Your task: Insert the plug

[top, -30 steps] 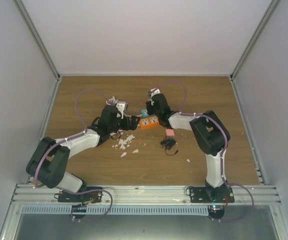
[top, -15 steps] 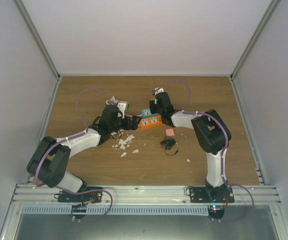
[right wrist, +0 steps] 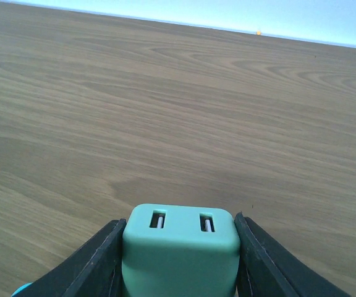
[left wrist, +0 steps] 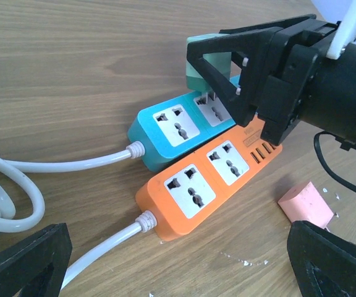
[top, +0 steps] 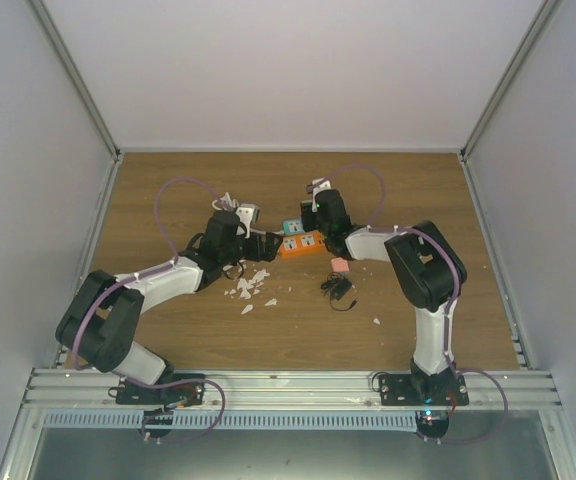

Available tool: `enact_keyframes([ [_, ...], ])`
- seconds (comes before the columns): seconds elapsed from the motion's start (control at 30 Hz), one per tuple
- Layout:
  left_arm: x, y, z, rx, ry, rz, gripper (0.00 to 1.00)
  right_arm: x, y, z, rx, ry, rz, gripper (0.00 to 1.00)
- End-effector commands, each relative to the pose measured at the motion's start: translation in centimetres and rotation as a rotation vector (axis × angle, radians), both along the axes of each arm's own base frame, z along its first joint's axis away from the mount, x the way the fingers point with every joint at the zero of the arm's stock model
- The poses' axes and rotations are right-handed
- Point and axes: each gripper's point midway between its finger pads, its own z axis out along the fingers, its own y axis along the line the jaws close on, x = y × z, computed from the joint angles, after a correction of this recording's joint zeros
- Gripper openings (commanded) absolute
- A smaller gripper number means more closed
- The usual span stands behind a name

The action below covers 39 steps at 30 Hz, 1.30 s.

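Right gripper [right wrist: 180,272] is clamped on the plug [right wrist: 181,238], prongs right at the teal power strip [left wrist: 165,127]. I'd say next is a straight push down. Left gripper [left wrist: 178,263] is wide open.

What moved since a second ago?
The right gripper, shut on the green plug, slid a little to the right in the top view, at the teal power strip. The left arm edged right too. The orange strip, pink block and white scraps stayed put.

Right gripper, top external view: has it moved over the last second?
Yes. The right gripper has shifted slightly to the right, judged against the orange power strip, which has stayed put.
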Motion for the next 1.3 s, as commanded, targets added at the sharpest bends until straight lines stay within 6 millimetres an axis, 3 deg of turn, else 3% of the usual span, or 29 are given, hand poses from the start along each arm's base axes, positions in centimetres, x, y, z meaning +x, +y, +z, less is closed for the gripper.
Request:
enact_keyframes([
  [0.0,0.7,-0.7,1.0,0.0,-0.038,-0.012,0.99,-1.4,-1.3,-1.9,0.0,0.056,-0.015,0.01],
  [0.4,0.6,-0.7,1.3,0.002,-0.042,-0.01,0.99,-4.7,-2.8,-2.3,0.097,0.003,-0.069,0.01],
  [0.87,0.2,-0.7,1.9,-0.003,-0.051,-0.013,0.99,-9.4,-1.9,-4.9,0.108,-0.135,-0.111,0.0],
  [1.27,0.3,-0.7,1.7,0.0,-0.047,-0.013,0.99,-10.1,-0.3,-7.2,-0.035,-0.125,-0.108,0.01],
])
